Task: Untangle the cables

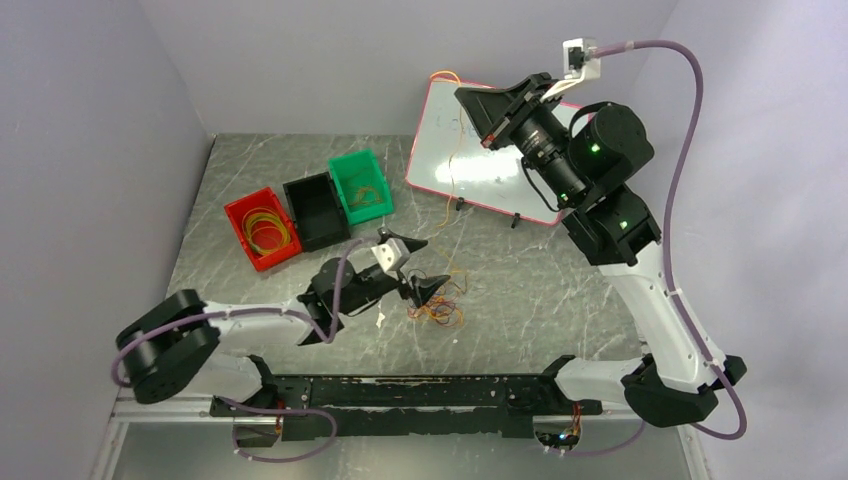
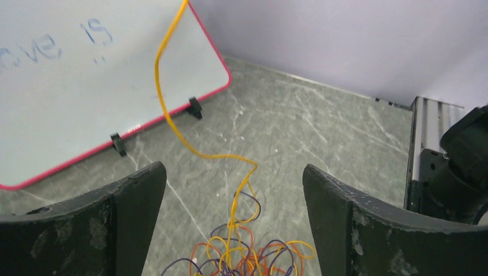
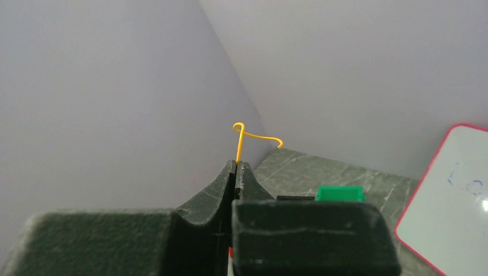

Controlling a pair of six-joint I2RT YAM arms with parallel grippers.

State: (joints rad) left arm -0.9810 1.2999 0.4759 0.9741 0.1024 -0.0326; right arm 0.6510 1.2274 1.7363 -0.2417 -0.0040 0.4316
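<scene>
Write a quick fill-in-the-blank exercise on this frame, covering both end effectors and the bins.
1. The right end effector, raised high, is shut on a ___ cable.
2. The left end effector hangs ___ over the tangle on the table.
3. The bin between the red bin and the green bin is ___.

Missing words: yellow; open; black.
</scene>
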